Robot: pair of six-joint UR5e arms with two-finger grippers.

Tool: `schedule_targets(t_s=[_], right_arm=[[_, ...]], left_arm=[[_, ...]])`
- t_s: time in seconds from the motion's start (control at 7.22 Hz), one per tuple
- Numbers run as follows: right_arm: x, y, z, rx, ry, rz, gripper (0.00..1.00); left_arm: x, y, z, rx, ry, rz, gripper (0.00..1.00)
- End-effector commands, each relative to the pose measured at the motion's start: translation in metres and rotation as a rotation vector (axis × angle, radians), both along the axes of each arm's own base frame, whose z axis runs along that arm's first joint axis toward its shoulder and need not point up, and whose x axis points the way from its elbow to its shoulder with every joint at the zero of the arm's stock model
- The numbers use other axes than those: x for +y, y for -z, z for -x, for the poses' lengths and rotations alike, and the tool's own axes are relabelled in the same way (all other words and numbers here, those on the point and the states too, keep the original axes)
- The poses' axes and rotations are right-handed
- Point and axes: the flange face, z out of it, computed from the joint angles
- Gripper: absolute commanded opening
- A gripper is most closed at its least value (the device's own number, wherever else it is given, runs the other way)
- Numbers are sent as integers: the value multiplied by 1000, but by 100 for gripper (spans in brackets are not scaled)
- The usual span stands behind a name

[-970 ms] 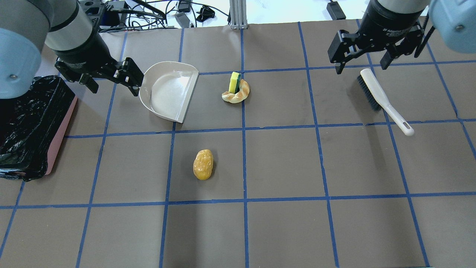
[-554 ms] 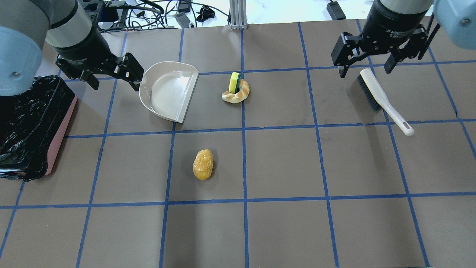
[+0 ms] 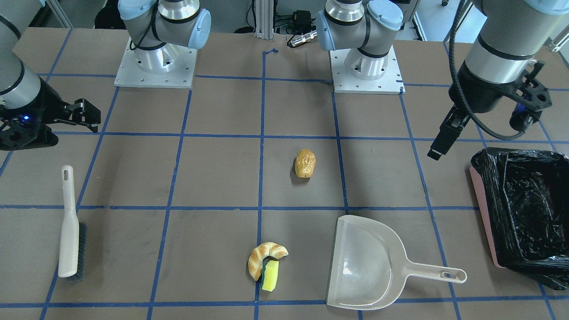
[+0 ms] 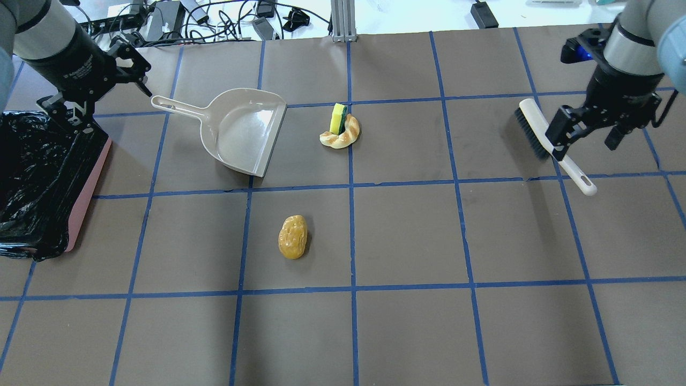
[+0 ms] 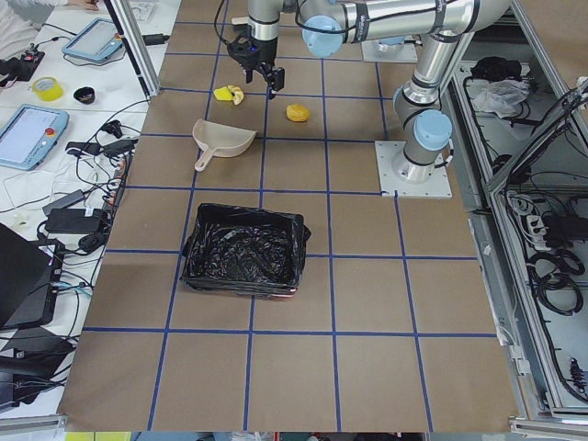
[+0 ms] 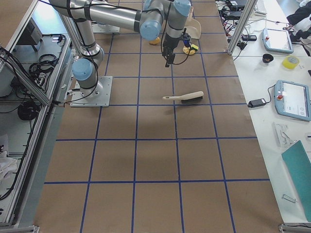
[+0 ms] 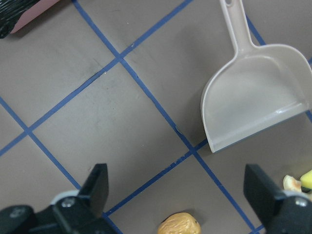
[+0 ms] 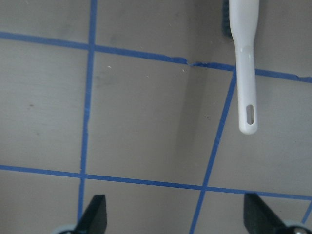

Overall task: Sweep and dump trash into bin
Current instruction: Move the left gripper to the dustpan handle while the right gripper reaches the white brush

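Observation:
The golden-brown bun (image 4: 292, 237) lies near the table's middle and shows at the bottom of the left wrist view (image 7: 179, 225). The tan croissant (image 4: 340, 138) curls around the upright yellow-green sponge (image 4: 337, 117) farther back. The pink bin (image 4: 80, 209) with its black bag stands at the left edge. My left gripper (image 4: 110, 99) is open and empty, raised between the bin and the dustpan handle. My right gripper (image 4: 587, 139) is open and empty, raised by the brush handle, which lies ahead of the jaws in the right wrist view (image 8: 245, 73).
The beige dustpan (image 4: 244, 131) lies left of the croissant, mouth toward it and handle toward my left gripper. The beige brush (image 4: 536, 126) with dark bristles lies at the right. Cables and devices lie beyond the table's far edge.
My left gripper has drawn back from the dustpan handle toward the far left and turned. My right gripper has moved right and nearer, from beyond the brush head to beside its handle.

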Motion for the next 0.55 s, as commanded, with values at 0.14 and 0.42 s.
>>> schedule_targets(t_s=[0.14,0.42], right_arm=[[-4,78,91,10,-99,116,99],[-7,102,88,-31,-55,99,96]], left_arm=[[-57,74,-18,31,-254,25,100],[-108,129,-27,61,-369,117,100]])
